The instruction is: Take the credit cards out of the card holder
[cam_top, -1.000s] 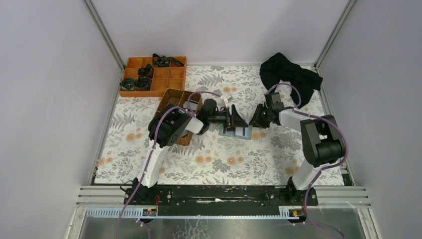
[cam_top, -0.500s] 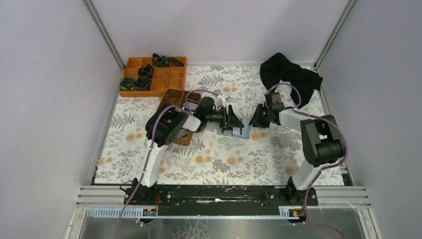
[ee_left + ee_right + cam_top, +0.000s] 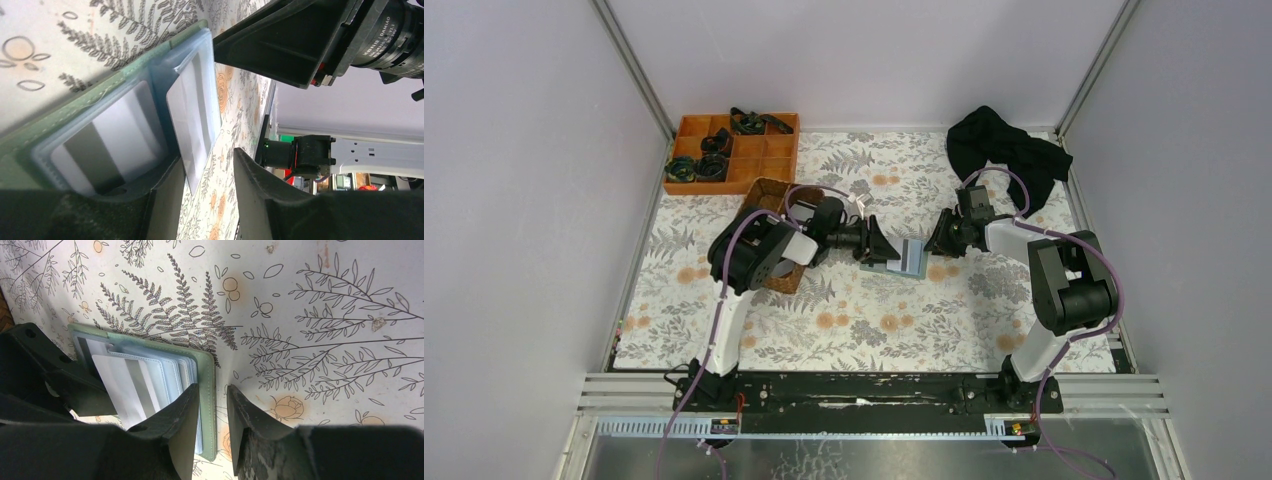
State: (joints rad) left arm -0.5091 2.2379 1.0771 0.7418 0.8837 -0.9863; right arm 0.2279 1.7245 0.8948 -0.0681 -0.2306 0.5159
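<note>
One card holder [image 3: 202, 362] lies open on the table [image 3: 874, 320] between two grippers, and two cards [image 3: 192, 107] show in its slots. The left gripper [image 3: 206, 162] has its fingers spread around a card's corner. The right gripper [image 3: 212, 390] keeps a narrow gap with the holder's edge inside; whether it pinches is unclear. One orange tray [image 3: 724, 186] holds dark bands

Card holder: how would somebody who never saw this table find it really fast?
Look at the flowery table, in the middle where the left gripper and right gripper meet. The card holder lies open between them: a flat green wallet with pale blue pockets showing cards, unlike the brown basket or black cloth.
</note>
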